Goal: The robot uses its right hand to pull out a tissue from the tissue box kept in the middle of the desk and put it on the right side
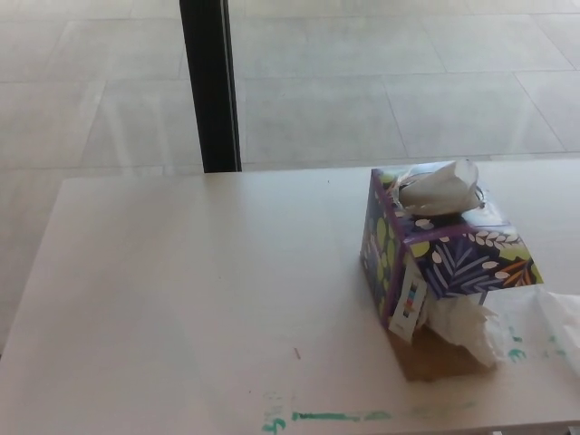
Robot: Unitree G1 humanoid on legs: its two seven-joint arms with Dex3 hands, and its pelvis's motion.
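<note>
A purple tissue box (435,254) with leaf patterns stands on the pale desk (199,299), right of its middle. A white tissue (441,188) pokes up from the opening in its top. A crumpled white tissue (471,328) lies against the box's near side, on a brown cardboard flap of the box. Another white tissue (566,335) lies flat at the right edge of the picture, partly cut off. Neither of my hands shows in the head view.
A black vertical post (210,86) rises behind the desk's far edge, with grey floor tiles beyond. Green marker streaks (326,417) mark the desk near its front edge.
</note>
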